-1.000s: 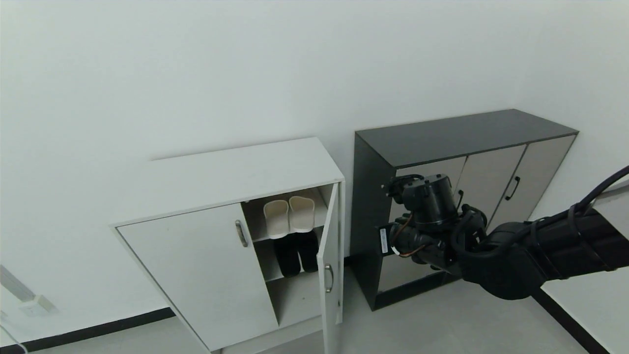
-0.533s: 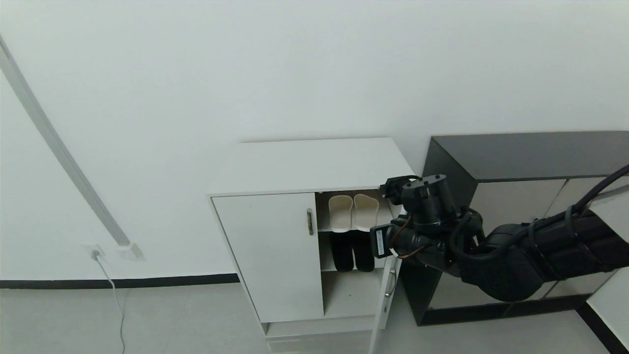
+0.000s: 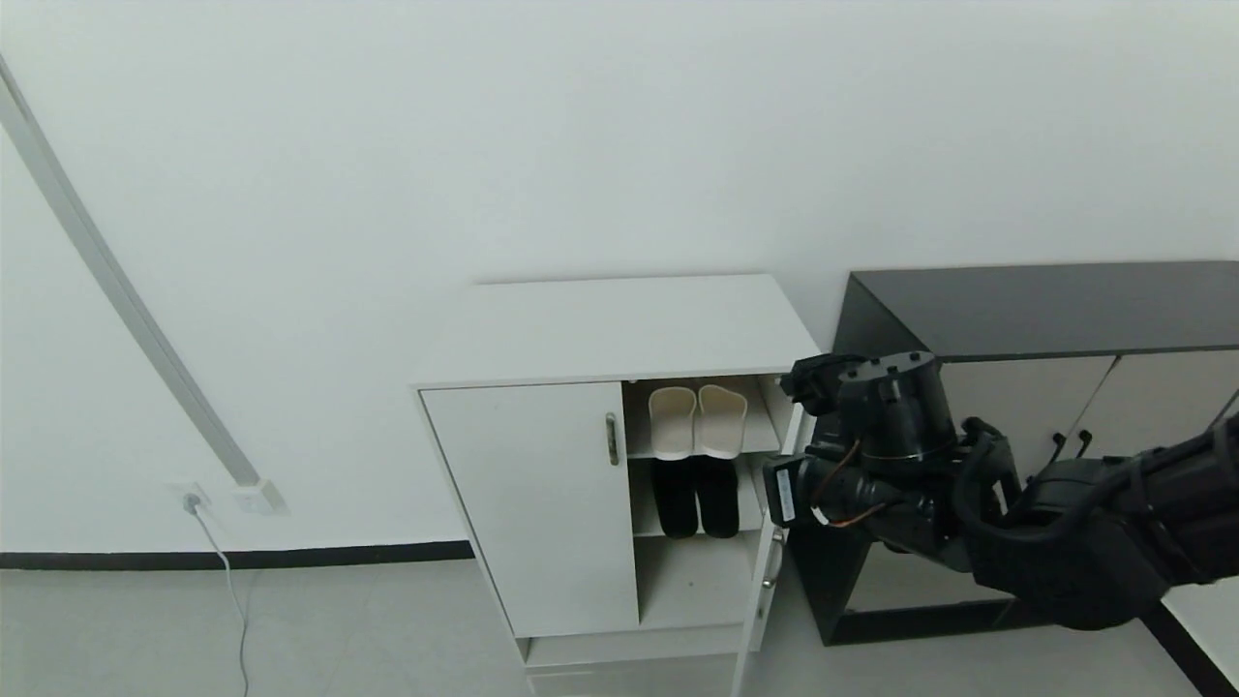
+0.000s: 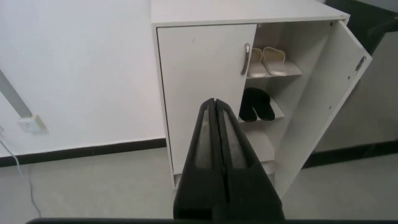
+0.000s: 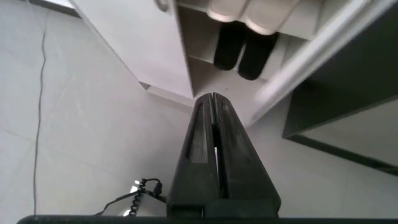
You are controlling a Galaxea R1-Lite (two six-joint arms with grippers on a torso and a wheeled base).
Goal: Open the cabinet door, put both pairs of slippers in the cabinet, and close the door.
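Note:
The white cabinet (image 3: 619, 329) stands against the wall with its left door (image 3: 528, 503) closed and its right door (image 3: 775, 542) swung open, edge-on in the head view. Inside, white slippers (image 3: 697, 421) lie on the top shelf and black slippers (image 3: 695, 499) on the shelf below. My right arm (image 3: 891, 455) hangs just right of the open door. My right gripper (image 5: 213, 99) is shut and empty, pointing at the floor before the black slippers (image 5: 239, 53). My left gripper (image 4: 214, 104) is shut and empty, facing the cabinet front from a distance.
A dark cabinet (image 3: 1026, 310) stands directly right of the white one, behind my right arm. A wall socket with a cable (image 3: 194, 503) and a slanted conduit (image 3: 116, 281) are at the left. Bare floor (image 3: 290, 629) lies in front.
The head camera swung a lot a second ago, then settled. Since half a second ago my right arm has moved a little to the right, away from the shelves. The door and slippers are unchanged.

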